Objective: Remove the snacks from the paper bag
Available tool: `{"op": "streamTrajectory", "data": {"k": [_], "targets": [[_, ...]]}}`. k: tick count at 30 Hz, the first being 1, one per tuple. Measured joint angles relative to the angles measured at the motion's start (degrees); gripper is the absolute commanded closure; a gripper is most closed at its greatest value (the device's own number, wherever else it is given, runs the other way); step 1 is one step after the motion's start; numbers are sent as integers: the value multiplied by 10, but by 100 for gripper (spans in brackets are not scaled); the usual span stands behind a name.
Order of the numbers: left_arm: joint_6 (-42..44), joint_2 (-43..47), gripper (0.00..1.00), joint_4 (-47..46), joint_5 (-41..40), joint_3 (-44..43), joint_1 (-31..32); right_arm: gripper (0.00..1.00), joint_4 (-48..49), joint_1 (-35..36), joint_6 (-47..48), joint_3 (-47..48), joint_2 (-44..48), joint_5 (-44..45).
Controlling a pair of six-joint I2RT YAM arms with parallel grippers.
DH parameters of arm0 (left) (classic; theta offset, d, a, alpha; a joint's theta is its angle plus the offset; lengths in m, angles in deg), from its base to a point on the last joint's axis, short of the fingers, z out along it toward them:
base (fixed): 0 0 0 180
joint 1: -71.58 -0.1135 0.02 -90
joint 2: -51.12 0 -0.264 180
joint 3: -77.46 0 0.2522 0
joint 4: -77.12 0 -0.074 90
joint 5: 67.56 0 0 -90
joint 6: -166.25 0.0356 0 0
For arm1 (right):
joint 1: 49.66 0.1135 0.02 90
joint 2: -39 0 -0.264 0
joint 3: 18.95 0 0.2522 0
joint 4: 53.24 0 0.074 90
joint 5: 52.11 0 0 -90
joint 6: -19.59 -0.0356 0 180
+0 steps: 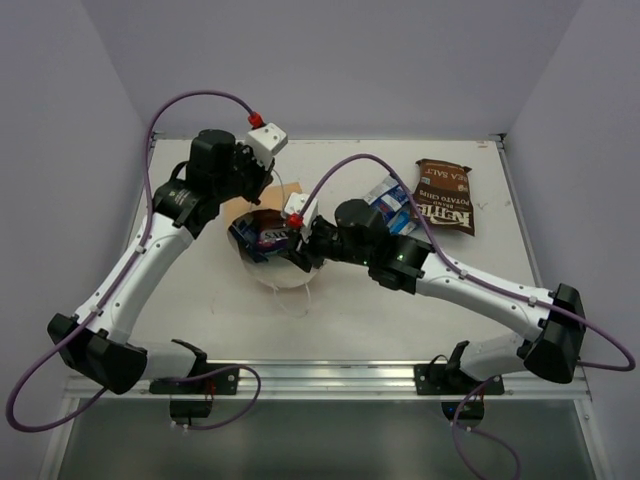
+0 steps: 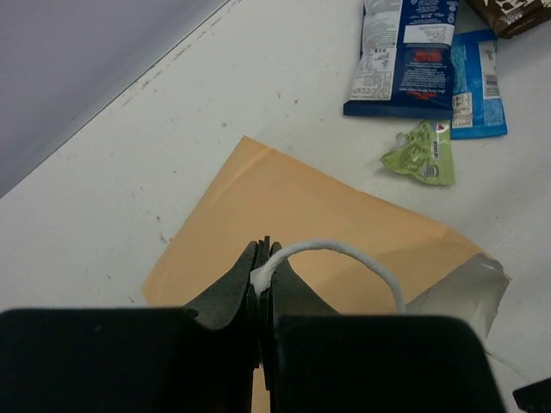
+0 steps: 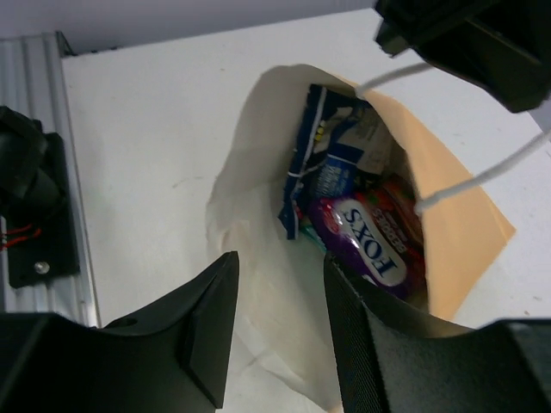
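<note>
Where the right gripper (image 3: 280,262) hangs at the lower middle of its wrist view, its fingers stand spread with nothing between them, just before the open mouth of the paper bag (image 3: 250,215). Inside, against the white lining, lie a purple candy bag (image 3: 370,241) and, behind it, a dark-blue packet (image 3: 331,159). Beyond the bag, on the table (image 1: 400,310), a tiny green wrapper (image 2: 422,153) lies nearest, then two blue packets (image 2: 405,52) overlapping, and the brown chip bag (image 1: 443,197) at the upper right of the top view. The left gripper (image 2: 263,258) is pressed together on the white string handle (image 2: 344,251), holding it above the tan side. Both arms reach inward from their bases, meeting at the bag in mid-table.
</note>
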State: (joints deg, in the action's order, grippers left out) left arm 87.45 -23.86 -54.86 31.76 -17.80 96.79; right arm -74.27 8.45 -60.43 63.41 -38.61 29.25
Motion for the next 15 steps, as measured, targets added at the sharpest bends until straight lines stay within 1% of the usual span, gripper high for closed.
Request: {"op": "streamTrajectory", "data": {"k": [4, 11, 15], "targets": [[-9, -10, 100, 2, 2, -17, 0, 53, 56, 14, -35, -17, -25, -19], [-12, -21, 100, 14, 3, -37, 0, 53, 147, 19, -67, -23, -148, -28], [-18, -23, 100, 19, 3, -48, 0, 53, 193, 19, -80, -24, -201, -20]]}}
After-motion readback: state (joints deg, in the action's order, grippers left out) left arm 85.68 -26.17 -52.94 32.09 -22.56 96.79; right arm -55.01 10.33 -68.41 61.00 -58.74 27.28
